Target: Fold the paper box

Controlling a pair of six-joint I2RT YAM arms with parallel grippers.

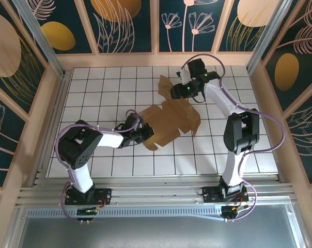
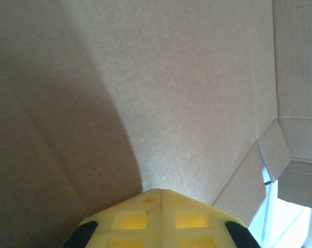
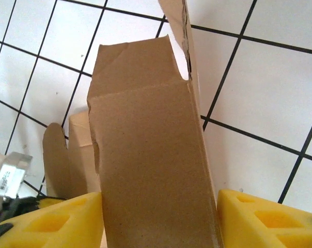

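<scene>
The paper box (image 1: 171, 121) is a brown die-cut sheet, partly folded, lying mid-table with flaps sticking up at the back. At its left edge sits my left gripper (image 1: 141, 133). In the left wrist view the left gripper (image 2: 158, 192) is shut, its yellow fingertips meeting with nothing seen between them, right against a broad cardboard panel (image 2: 197, 93). My right gripper (image 1: 181, 92) is over the sheet's rear flaps. In the right wrist view an upright flap (image 3: 145, 155) is seen below through the gap of the right gripper (image 3: 159, 194), and both yellow fingers (image 3: 68, 222) are clear of its side edges.
The table (image 1: 94, 93) is white with a black grid and is fenced by patterned walls on three sides. A metal rail (image 1: 156, 194) runs along the near edge by the arm bases. The right arm's elbow (image 1: 241, 132) stands over the table's right part.
</scene>
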